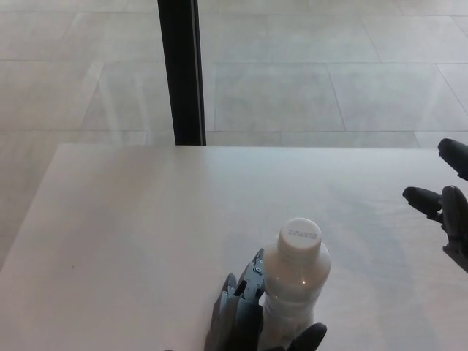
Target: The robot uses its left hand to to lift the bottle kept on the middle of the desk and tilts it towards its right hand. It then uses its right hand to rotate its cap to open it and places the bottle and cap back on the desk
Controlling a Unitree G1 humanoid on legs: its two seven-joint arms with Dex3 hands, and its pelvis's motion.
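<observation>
A clear bottle (296, 292) with a white cap (300, 235) stands at the near edge of the white desk (146, 219), low in the head view. My left hand (245, 322) is around its lower body, fingers on the left side and the thumb (307, 338) in front, but it is not yet closed on the bottle. My right hand (446, 208) hovers at the far right edge of the picture, fingers apart and holding nothing, well away from the cap.
A black vertical post (183, 73) rises behind the desk's far edge, in front of a grey tiled floor (329, 73). A tiny dark speck lay on the desk near the bottle earlier.
</observation>
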